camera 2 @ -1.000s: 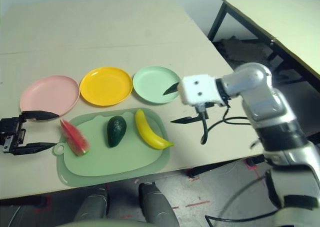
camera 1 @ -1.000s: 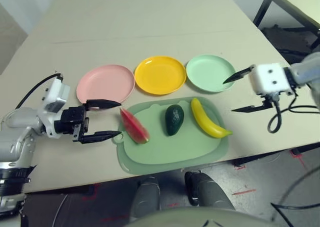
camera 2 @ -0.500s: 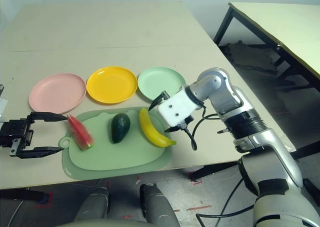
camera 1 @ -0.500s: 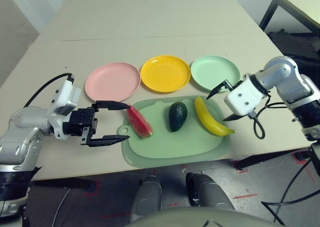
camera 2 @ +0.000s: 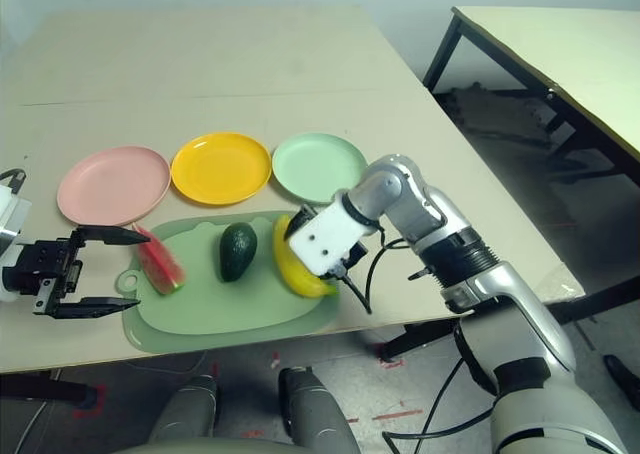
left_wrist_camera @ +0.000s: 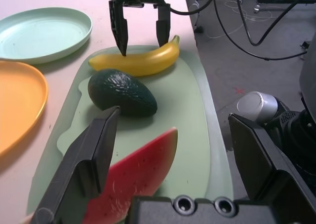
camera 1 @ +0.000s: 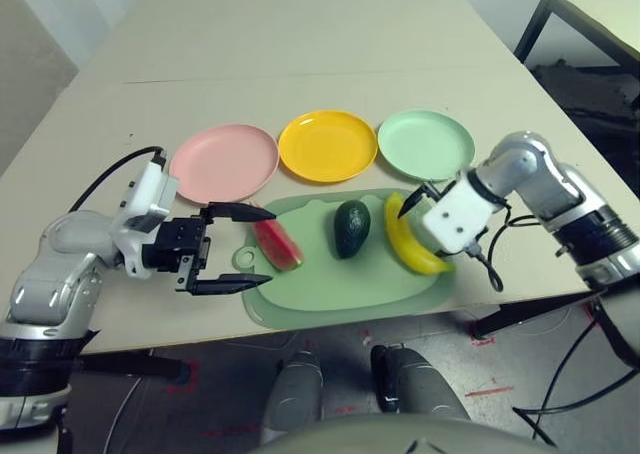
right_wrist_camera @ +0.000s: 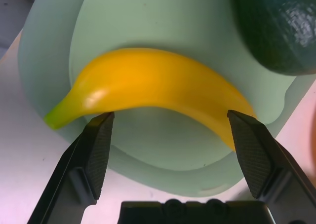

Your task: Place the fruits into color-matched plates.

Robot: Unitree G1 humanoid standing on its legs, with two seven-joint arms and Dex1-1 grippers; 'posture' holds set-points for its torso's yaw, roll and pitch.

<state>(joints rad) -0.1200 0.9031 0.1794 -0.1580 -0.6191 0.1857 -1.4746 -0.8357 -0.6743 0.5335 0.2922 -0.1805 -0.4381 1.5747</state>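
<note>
The red watermelon wedge point(camera 1: 278, 244), dark green avocado point(camera 1: 351, 227) and yellow banana point(camera 1: 408, 246) lie in a row on a green mat point(camera 1: 340, 289). Behind the mat sit the pink plate point(camera 1: 223, 162), yellow plate point(camera 1: 326, 146) and mint plate point(camera 1: 426, 145), all bare. My left gripper point(camera 1: 256, 246) is open at the mat's left edge, its fingers reaching either side of the watermelon point(left_wrist_camera: 136, 177). My right gripper point(camera 1: 418, 232) is open and lowered over the banana point(right_wrist_camera: 148, 93), the fingers spaced along its inner curve, the pads point(right_wrist_camera: 98, 145) apart from the fruit.
A second table point(camera 2: 560, 44) stands off to the right beyond a gap of floor. The table's near edge runs just in front of the mat. Cables hang from both wrists.
My right gripper has swung in from the right and come down at the banana's inner curve. My left gripper has edged closer around the watermelon. The camera has also shifted.
</note>
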